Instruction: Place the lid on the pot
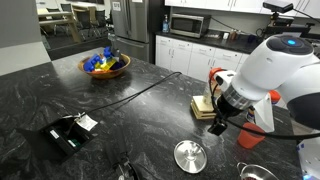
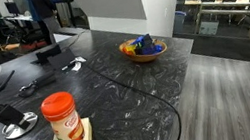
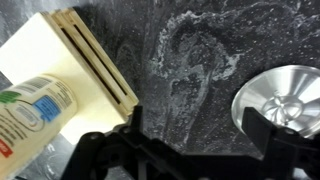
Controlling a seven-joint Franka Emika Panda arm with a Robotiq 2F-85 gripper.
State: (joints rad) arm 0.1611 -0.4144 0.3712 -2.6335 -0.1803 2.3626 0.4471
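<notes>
The lid [image 1: 189, 155] is a shiny silver disc with a small knob, lying flat on the dark marble counter. It also shows at the right edge of the wrist view [image 3: 287, 98] and in an exterior view [image 2: 19, 128]. My gripper [image 1: 218, 124] hangs just above the counter between the lid and a wooden block. In the wrist view its jaws [image 3: 200, 135] are open and empty over bare counter, with the lid just outside one finger. I can make out part of the pot at the bottom right of one exterior view.
A creamer bottle with a red cap [image 2: 61, 120] stands on the wooden block [image 1: 205, 107] close to the gripper. A bowl of colourful items sits far back, a black device [image 1: 68, 133] and a cable lie on the counter, and a red cup rim [image 1: 255, 172] shows at the bottom edge.
</notes>
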